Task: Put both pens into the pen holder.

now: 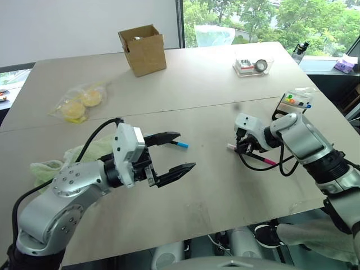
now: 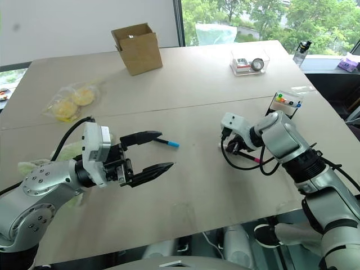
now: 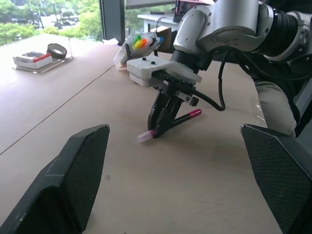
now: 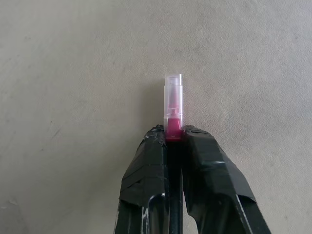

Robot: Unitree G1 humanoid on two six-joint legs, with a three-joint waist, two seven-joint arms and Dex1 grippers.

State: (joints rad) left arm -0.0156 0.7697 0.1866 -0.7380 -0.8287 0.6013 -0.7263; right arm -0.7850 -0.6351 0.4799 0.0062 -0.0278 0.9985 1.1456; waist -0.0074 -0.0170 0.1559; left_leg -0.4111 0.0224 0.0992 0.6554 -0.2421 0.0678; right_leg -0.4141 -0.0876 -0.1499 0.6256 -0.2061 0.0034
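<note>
1. Your right tool point(image 3: 157, 130) is clenched on the pink-ended pen point(image 3: 171, 124), its clear cap touching the desk point(image 1: 214, 95).
2. The pen holder point(image 1: 296, 100) stands just beyond, nearer this arm.
3. Your left tool point(image 1: 179, 152), released, hovers beside the blue-ended pen point(image 1: 180, 145).

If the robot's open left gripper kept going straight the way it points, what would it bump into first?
Probably the right gripper, which is shut on the pink pen straight ahead of the left gripper. Depth is hard to judge, so it might pass just above them.
</note>
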